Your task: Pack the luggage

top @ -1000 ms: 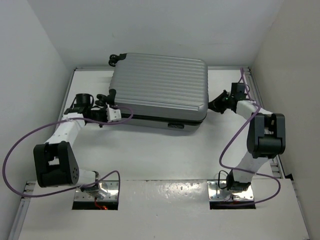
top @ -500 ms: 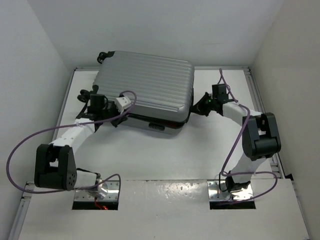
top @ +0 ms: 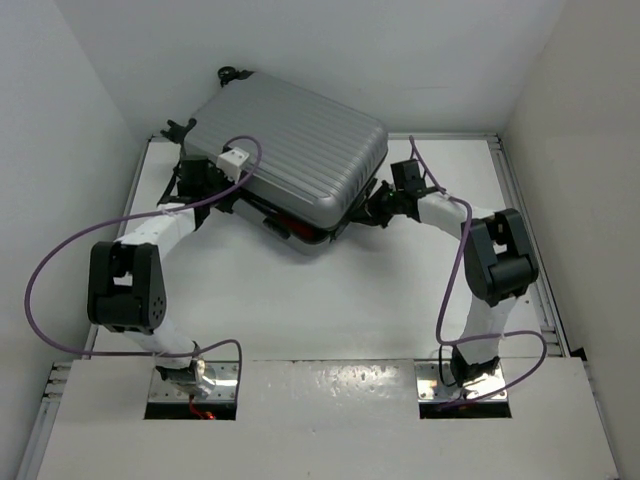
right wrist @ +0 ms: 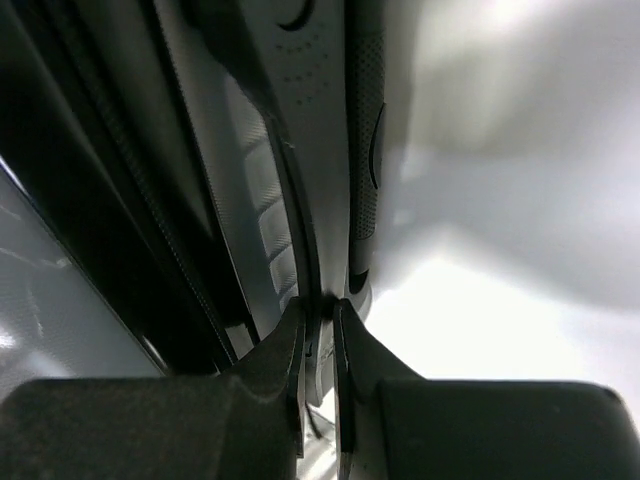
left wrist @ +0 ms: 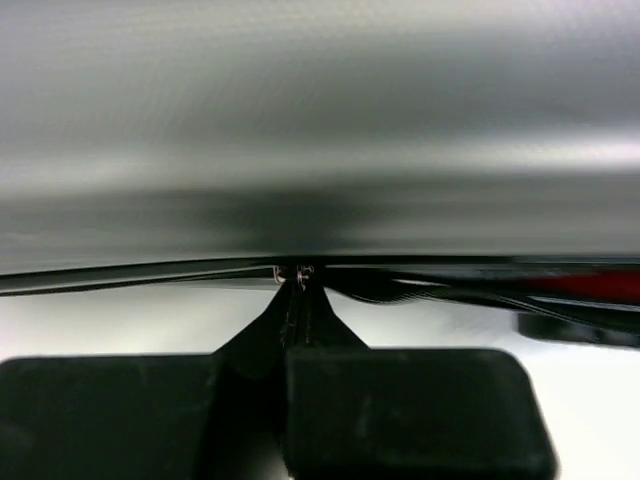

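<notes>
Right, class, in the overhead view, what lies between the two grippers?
The luggage fills that stretch, as the top view shows: the left gripper is at its left side and the right gripper at its right side.

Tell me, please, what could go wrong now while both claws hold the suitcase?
The left claw pinches only a tiny zipper tab and could slip off.
The purple cable lies over the suitcase and may snag.
The right claw grips a handle; the wheels sit near the back wall, so pushing may jam it.
</notes>
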